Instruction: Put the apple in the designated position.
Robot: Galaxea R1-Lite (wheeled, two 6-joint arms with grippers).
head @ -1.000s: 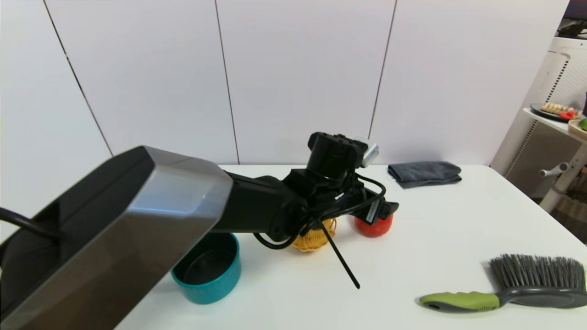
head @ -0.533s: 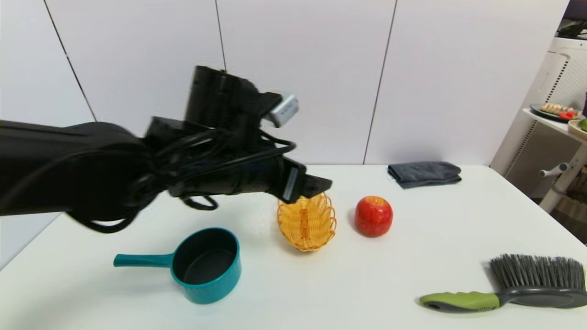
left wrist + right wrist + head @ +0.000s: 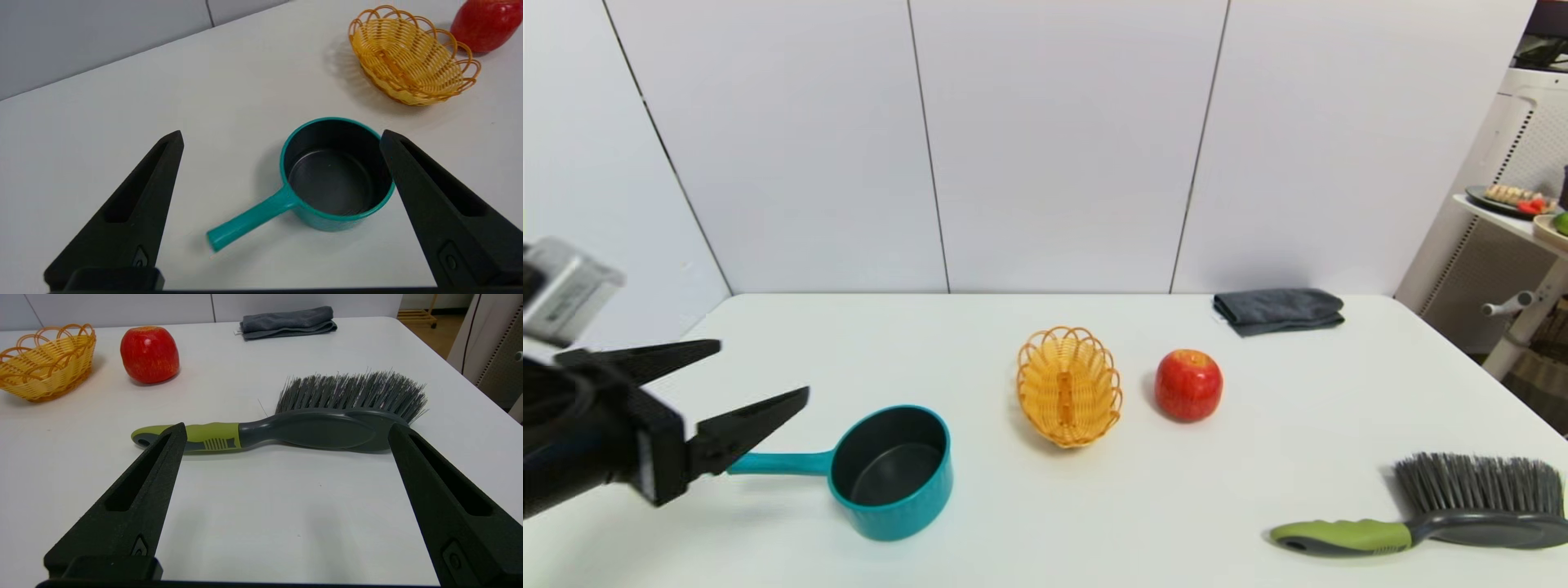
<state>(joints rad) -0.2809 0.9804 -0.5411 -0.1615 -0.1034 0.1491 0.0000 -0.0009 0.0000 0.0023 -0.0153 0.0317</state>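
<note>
Your left gripper (image 3: 764, 371) has pulled back from above the basket (image 3: 1068, 385) to the table's left edge, where it now hangs over the pan (image 3: 890, 472) handle with its fingers spread wide and nothing between them. The apple (image 3: 1188, 385) stands upright on the bare table (image 3: 1258, 490), just right of the basket and apart from it. Your right gripper (image 3: 286, 430) is also open and empty, low over the table near the brush (image 3: 1421, 510). A cloth (image 3: 1278, 309) lies at the far edge.
</note>
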